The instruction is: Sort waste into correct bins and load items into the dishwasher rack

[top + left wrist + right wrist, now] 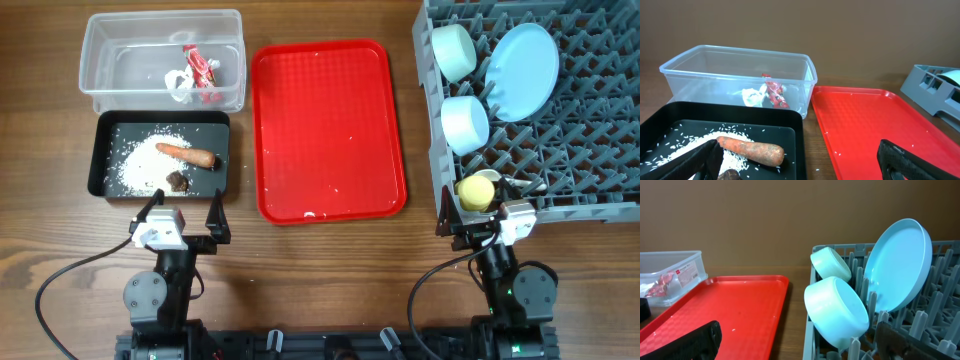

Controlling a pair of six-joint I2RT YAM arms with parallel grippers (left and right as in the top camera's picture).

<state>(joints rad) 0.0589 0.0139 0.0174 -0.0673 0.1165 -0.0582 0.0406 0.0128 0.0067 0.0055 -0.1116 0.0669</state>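
Clear tub (160, 55), far left: wrapper (200, 68), tissue (178, 83). Black tray (103, 150), near left: rice (138, 162), carrot (187, 154), dark lump (178, 181). Grey rack (590, 150), right: plate (523, 70), mint bowl (455, 50), pale blue bowl (465, 122), yellow cup (477, 192); spoon unclear. Red tray (330, 120): stray grains (310, 213) only. Left gripper (183, 210), right gripper (480, 215): spread, empty. Sorting judged essentially complete.

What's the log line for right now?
wrapper, tissue: clear tub | rice, carrot, brown lump: black tray | plate, mint bowl, blue bowl, cup: rack | jaws: both open, empty

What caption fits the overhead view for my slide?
Wrapper, tissue in tub; rice, carrot in black tray; plate, bowls in rack; left pincer and right pincer open.
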